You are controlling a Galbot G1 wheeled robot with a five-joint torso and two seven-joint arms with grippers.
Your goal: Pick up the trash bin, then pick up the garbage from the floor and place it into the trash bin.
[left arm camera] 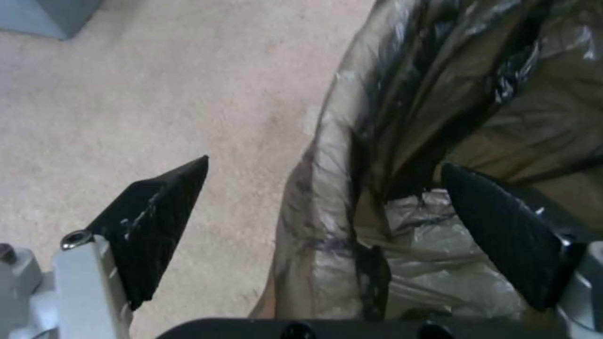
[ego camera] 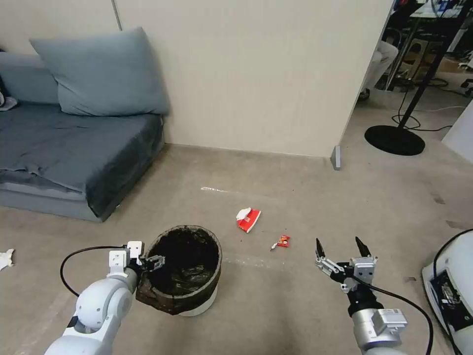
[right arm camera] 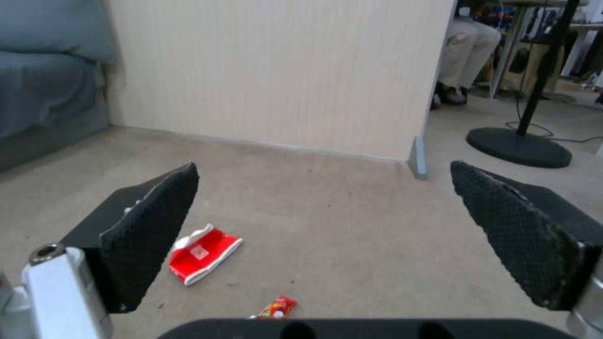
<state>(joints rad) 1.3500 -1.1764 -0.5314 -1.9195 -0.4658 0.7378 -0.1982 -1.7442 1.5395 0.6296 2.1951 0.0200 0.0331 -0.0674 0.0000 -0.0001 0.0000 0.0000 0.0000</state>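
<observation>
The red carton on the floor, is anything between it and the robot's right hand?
Yes, a small red wrapper. The right hand hangs open, with mostly bare floor between it and the red carton. A small red wrapper lies on the floor between them, a little aside.

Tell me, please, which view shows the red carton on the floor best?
The right wrist view: the red carton lies close, open side up. The head view shows it smaller, beyond the trash bin.
</observation>
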